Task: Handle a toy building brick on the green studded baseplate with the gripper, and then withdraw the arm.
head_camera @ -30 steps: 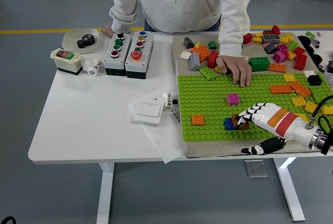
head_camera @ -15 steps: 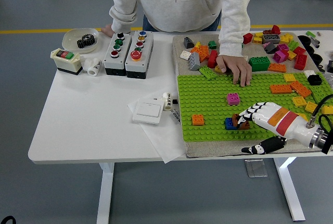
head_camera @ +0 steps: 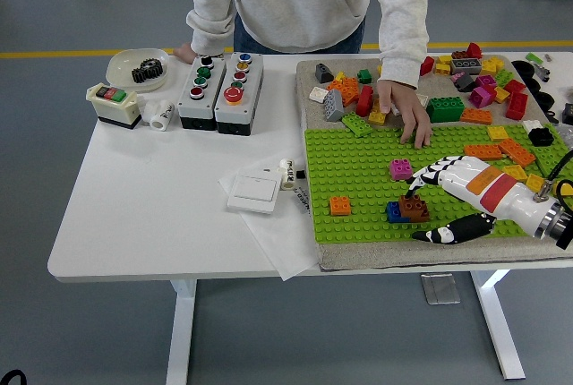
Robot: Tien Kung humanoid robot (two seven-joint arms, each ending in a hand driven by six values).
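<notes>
Robot hand (head_camera: 436, 201) open (fingers spread) beside brown brick (head_camera: 414, 208) on baseplate (head_camera: 358, 170); no legible writing.

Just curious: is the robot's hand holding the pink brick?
No, the right hand hovers open above the brown brick, and the pink brick sits apart on the green baseplate.

One head cam – high, facing down, table (head_camera: 161, 215) midrange

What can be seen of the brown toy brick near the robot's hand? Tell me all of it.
The brown studded plastic brick sits upright near the front edge of the green studded baseplate, pressed against a blue brick on its left. Studs show on top. The robot's white-and-black right hand hovers just above and to its right, fingers open, not gripping it.
</notes>
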